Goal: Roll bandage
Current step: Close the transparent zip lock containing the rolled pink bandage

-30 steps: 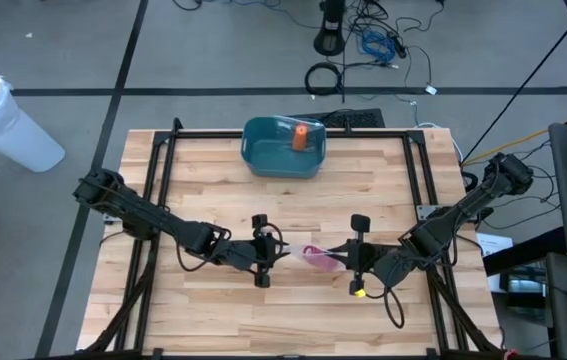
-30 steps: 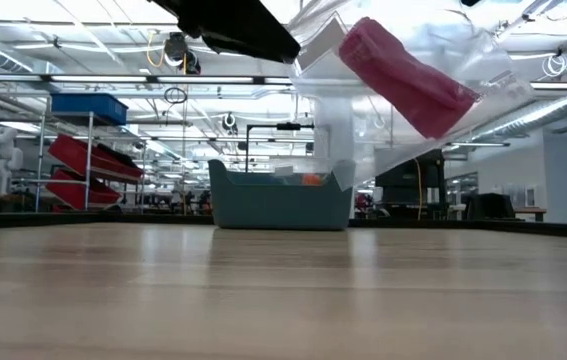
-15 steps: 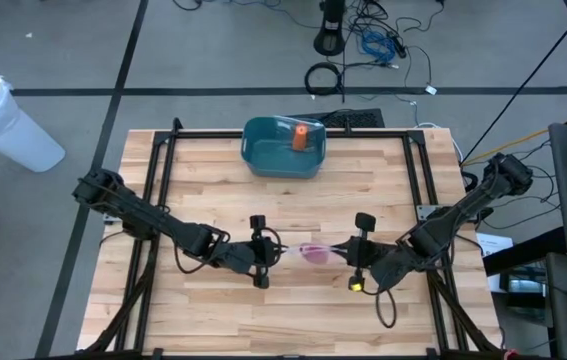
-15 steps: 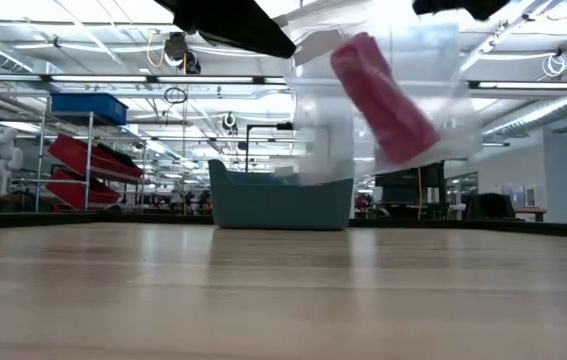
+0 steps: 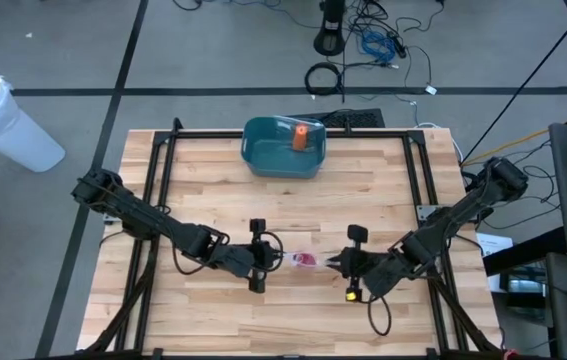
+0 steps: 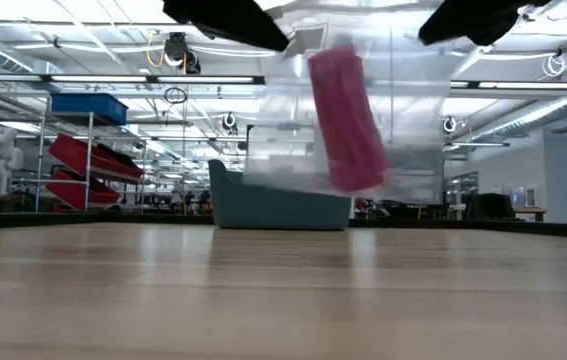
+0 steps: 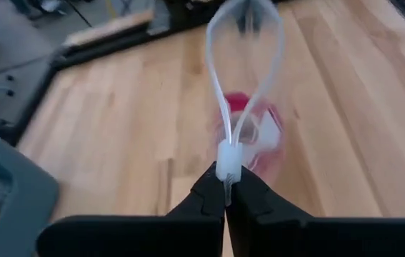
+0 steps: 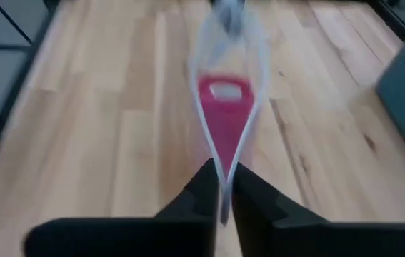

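While the left gripper (image 7: 225, 187) pinches one edge of the clear plastic bag (image 6: 363, 110), the right gripper (image 8: 221, 187) is clamped on the opposite edge, so the bag hangs between them above the wooden table (image 5: 213, 180). Inside it the pink bandage roll (image 6: 344, 120) stands nearly upright, clear of the tabletop. Farther back, near the table's far edge, sits a blue bin (image 5: 273, 150) with an orange item (image 5: 301, 137) inside
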